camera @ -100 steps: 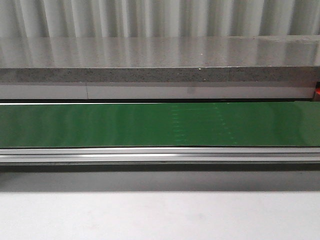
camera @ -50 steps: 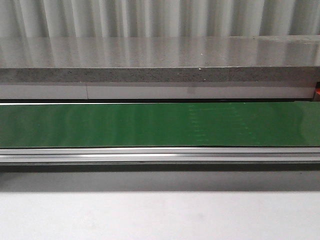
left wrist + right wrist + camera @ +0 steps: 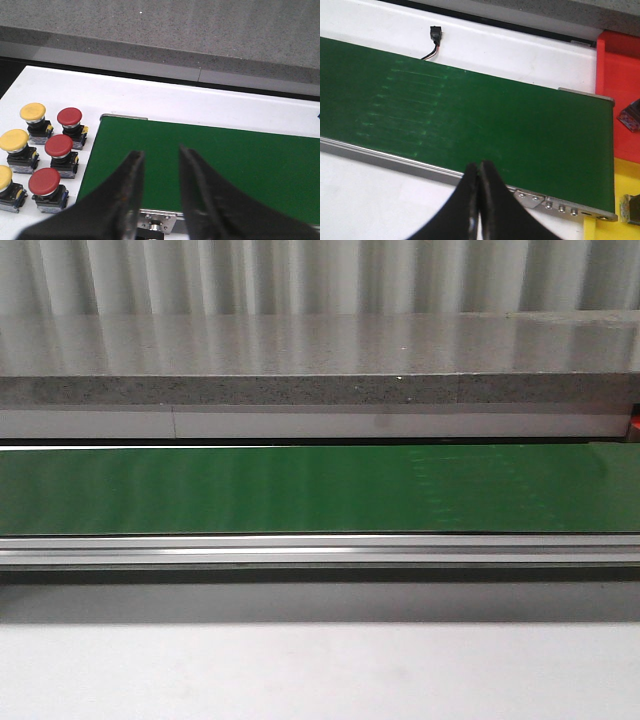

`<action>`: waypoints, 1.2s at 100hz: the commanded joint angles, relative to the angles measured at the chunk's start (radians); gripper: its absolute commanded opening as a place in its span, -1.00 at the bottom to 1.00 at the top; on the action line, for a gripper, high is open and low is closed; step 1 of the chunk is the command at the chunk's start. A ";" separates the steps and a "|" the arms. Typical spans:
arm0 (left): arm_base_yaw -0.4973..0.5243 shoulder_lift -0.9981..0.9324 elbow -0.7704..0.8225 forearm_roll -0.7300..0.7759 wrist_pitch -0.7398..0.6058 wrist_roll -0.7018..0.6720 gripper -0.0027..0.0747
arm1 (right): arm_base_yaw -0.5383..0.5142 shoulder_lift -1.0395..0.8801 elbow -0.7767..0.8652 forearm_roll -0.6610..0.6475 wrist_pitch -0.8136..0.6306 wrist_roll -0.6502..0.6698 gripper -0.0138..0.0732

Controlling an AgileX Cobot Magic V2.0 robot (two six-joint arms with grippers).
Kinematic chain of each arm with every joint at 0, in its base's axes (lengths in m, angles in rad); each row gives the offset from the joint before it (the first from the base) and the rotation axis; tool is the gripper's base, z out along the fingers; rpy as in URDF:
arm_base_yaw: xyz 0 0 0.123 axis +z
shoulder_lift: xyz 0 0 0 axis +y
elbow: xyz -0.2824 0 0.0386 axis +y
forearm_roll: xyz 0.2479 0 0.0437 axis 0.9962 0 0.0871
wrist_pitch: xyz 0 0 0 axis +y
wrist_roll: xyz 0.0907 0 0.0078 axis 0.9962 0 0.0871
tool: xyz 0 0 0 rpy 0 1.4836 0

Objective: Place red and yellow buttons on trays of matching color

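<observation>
Front view: green conveyor belt (image 3: 300, 490) ran bare; no buttons or arms visible, only a bit of the red tray at the right edge.

Left wrist view: left tool (image 3: 161, 165) spread, holding nothing, above the belt's end. Three red buttons (image 3: 58, 146) and three yellow buttons (image 3: 14, 140) stood in rows on the white table (image 3: 200, 107) beside that end, untouched.

Right wrist view: right tool (image 3: 480, 175) pressed together, empty. Red tray (image 3: 620, 75) and yellow tray (image 3: 615, 190) lay past the belt's far end. Judgement: one button already lay in each tray; all six buttons on the table remained.
</observation>
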 commanded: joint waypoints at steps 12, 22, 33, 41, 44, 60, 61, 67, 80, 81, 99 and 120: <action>-0.006 0.001 -0.026 -0.008 -0.055 -0.004 0.91 | 0.002 -0.005 -0.023 0.002 -0.055 -0.013 -0.84; -0.005 0.001 -0.026 -0.006 -0.055 -0.009 0.81 | 0.002 -0.005 -0.023 0.002 -0.055 -0.013 -0.84; 0.005 0.021 -0.029 0.012 -0.050 -0.070 0.75 | 0.002 -0.005 -0.023 0.002 -0.055 -0.013 -0.84; 0.032 0.076 -0.046 0.048 -0.040 -0.141 0.75 | 0.002 -0.005 -0.023 0.002 -0.055 -0.013 -0.84; 0.045 0.101 -0.052 0.058 -0.040 -0.161 0.75 | 0.002 -0.005 -0.023 0.002 -0.055 -0.013 -0.84; 0.160 0.283 -0.087 0.064 -0.049 -0.226 0.75 | 0.002 -0.005 -0.023 0.002 -0.055 -0.013 -0.84; 0.167 0.290 -0.089 0.064 -0.049 -0.226 0.75 | 0.002 -0.005 -0.023 0.002 -0.055 -0.013 -0.84; 0.224 0.363 -0.099 0.039 -0.051 -0.226 0.75 | 0.002 -0.005 -0.023 0.002 -0.055 -0.013 -0.84; 0.324 0.490 -0.109 -0.012 -0.069 -0.226 0.75 | 0.002 -0.005 -0.023 0.002 -0.054 -0.013 -0.84; 0.333 0.502 -0.109 -0.012 -0.071 -0.226 0.75 | 0.002 -0.005 -0.023 0.002 -0.054 -0.013 -0.84; 0.396 0.624 -0.114 -0.022 -0.123 -0.226 0.75 | 0.002 -0.005 -0.023 0.002 -0.054 -0.013 -0.84; 0.416 0.748 -0.165 -0.022 -0.142 -0.226 0.75 | 0.002 -0.005 -0.023 0.002 -0.054 -0.013 -0.84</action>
